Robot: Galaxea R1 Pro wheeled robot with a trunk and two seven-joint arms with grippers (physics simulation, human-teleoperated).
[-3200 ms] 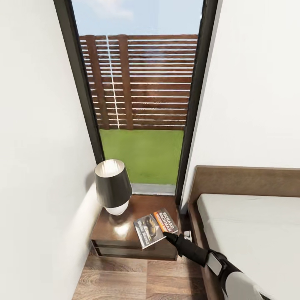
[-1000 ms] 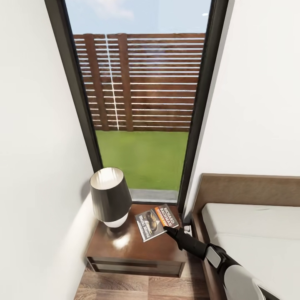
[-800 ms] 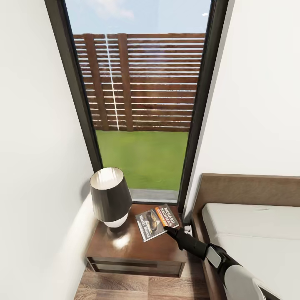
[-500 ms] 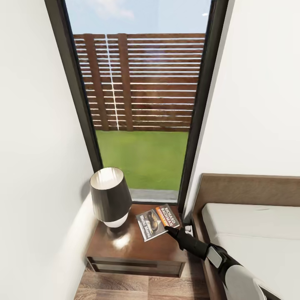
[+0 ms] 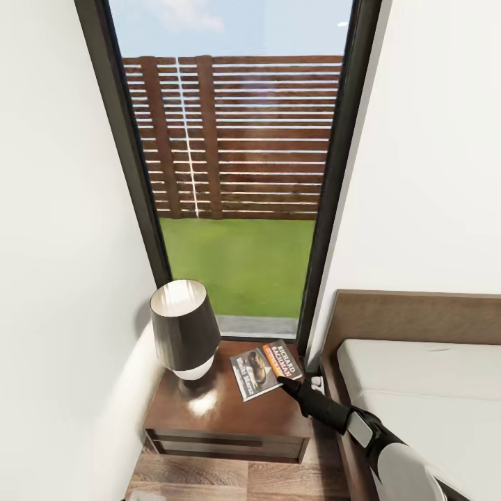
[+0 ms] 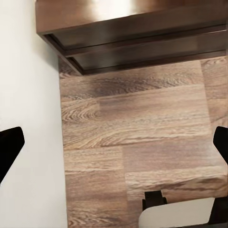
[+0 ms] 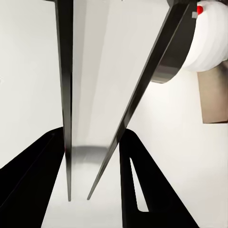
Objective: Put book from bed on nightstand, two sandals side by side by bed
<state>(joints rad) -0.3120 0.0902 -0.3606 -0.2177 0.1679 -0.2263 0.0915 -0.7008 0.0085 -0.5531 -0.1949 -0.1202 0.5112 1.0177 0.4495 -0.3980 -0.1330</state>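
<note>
Book held above the nightstand, right end effector at its corner

The book [image 5: 265, 371], a thin dark-grey paperback with an orange band, white lettering and a dark cover picture, is held between the right end effector's fingers above the glossy reddish-brown nightstand [image 5: 223, 417], just beside a black-shaded lamp [image 5: 184, 327] and near the bed [image 5: 417, 396]. The right end effector [image 5: 285, 383] touches the book's near corner; I cannot tell how far apart its fingers stand. The left end effector [image 6: 114, 142] is spread wide over plank floor [image 6: 137, 133].
</note>
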